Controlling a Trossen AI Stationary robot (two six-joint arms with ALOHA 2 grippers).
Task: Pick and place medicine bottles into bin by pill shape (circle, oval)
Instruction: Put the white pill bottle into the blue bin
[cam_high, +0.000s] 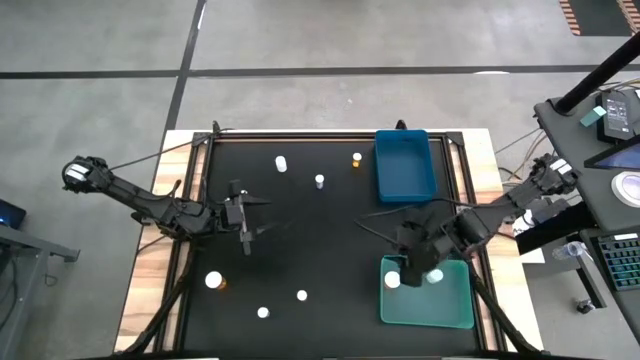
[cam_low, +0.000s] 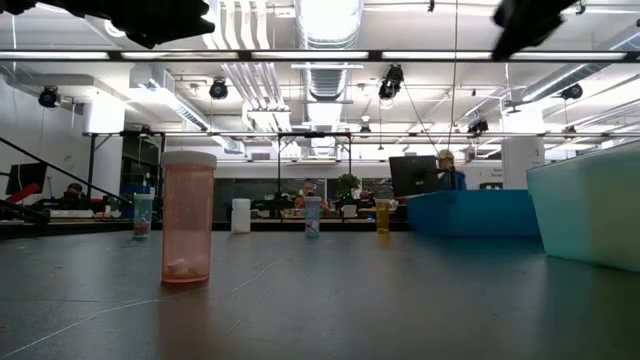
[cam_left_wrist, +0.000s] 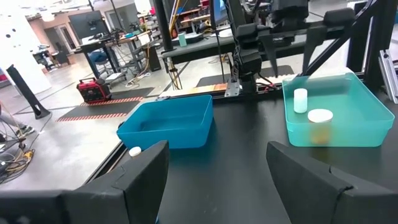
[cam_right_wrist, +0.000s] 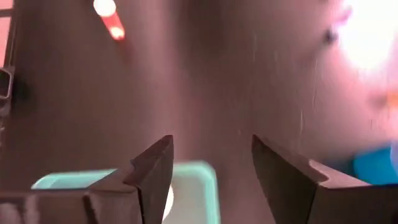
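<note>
A black mat (cam_high: 330, 230) is framed by wooden table edges, its middle left bare. The right gripper (cam_high: 412, 268), jaws spread and empty, is held over the teal tray (cam_high: 455, 310)'s far rim; two medicine bottles (cam_high: 393, 280) lie inside. The left gripper (cam_high: 245, 212) is parked mid-left, jaws spread. Other bottles are scattered well apart; the blue tray (cam_high: 405, 165) is seen beyond.

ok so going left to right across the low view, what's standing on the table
small bottle far back → big amber-orange bottle up close → white bottle → small bottle → small amber bottle → blue bin → teal bin
</note>
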